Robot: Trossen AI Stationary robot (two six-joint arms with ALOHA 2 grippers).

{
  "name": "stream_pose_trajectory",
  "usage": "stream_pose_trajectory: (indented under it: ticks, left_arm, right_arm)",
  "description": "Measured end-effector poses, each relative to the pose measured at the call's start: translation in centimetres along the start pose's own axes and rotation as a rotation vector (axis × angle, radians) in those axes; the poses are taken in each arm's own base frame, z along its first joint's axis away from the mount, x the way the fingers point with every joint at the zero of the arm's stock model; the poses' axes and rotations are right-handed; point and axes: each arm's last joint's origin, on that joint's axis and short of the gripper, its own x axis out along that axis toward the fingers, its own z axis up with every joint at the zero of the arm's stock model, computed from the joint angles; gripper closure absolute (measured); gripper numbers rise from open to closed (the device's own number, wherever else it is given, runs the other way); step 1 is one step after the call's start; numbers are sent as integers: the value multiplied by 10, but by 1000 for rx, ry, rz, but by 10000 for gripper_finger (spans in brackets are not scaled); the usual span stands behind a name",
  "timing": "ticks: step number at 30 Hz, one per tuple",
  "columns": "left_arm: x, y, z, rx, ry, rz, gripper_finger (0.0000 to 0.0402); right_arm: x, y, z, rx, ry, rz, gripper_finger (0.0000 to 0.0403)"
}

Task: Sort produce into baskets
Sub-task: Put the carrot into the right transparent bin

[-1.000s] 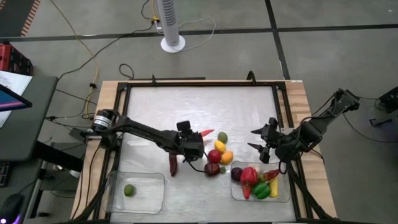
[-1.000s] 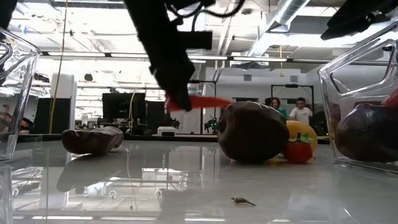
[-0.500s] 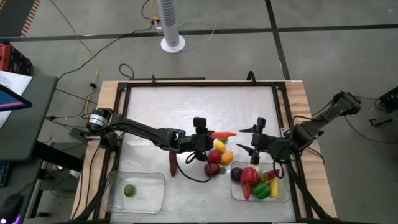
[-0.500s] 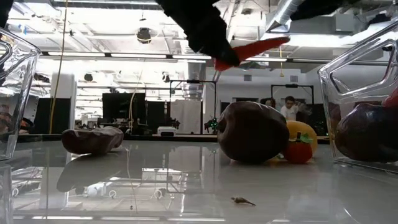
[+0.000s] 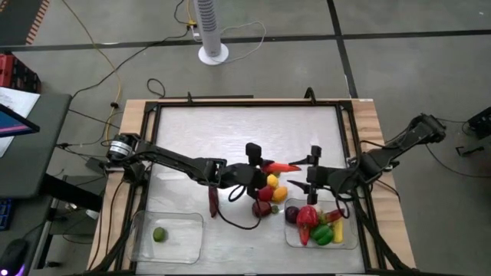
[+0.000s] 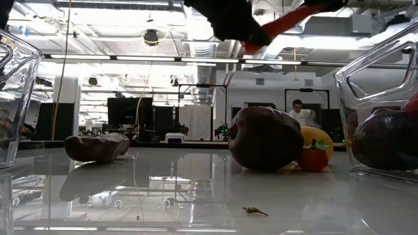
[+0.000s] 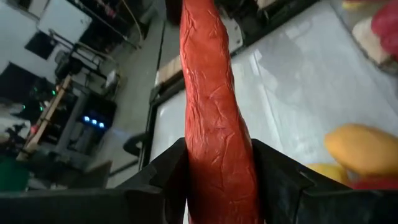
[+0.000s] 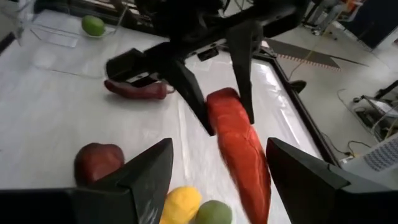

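Note:
My left gripper (image 5: 261, 167) is shut on a long red pepper (image 5: 284, 166) and holds it above the loose produce (image 5: 270, 192) in the middle of the table. The pepper's tip points at my right gripper (image 5: 312, 173), which stands open just to the right of it, apart from it. In the right wrist view the pepper (image 8: 239, 149) reaches toward my right gripper (image 8: 217, 186). The left basket (image 5: 184, 238) holds a lime (image 5: 159, 234). The right basket (image 5: 349, 241) holds several red, green and yellow pieces. A dark red pepper (image 5: 212, 201) lies on the table. My left gripper pinches the red pepper's thick end (image 7: 217, 168) between its two fingers (image 7: 168, 180). The fingers come nearly level from the table's left and lie along the pepper. The pepper sticks out forward beyond them, lifted clear of the table, its tip toward the table's right.
Under the held pepper lie yellow pieces (image 5: 271, 180), a red one (image 5: 265, 192) and a dark purple one (image 5: 262, 208). A black frame (image 5: 245, 102) rims the table. Bare tabletop (image 5: 230, 130) spreads toward the far edge. A person stands in the room beyond (image 6: 302, 111).
My left gripper has lifted the red pepper up and toward the table's right, tipping from pointing down to nearly level and rolling, so the pepper now points right. My right gripper has moved toward the table's left, toward the pepper's tip, and turned.

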Motion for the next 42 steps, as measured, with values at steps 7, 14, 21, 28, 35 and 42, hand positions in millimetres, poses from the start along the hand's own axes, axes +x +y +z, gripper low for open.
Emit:
stream_pose_trajectory:
  ticks: [7, 14, 21, 28, 35, 42]
  left_arm:
    - [0, 1, 5, 8, -64, -18, 262]
    - [0, 1, 5, 0, -66, -19, 262]
    - [0, 1, 4, -3, -59, -21, 262]
    - [-3, -1, 6, 6, -26, 41, 216]
    - [-9, -8, 7, 17, 21, 83, 123]
    - [-36, -34, 16, 34, 13, -75, 109]
  right_arm:
    - [5, -3, 0, 2, 12, -24, 132]
    - [9, -8, 0, 19, 19, -5, 231]
    - [11, -10, 0, 32, 22, 34, 309]
    - [10, -9, 0, 52, 18, 39, 300]
    - [8, -7, -1, 84, 56, 105, 301]
    - [-20, 1, 7, 199, 244, 336, 297]
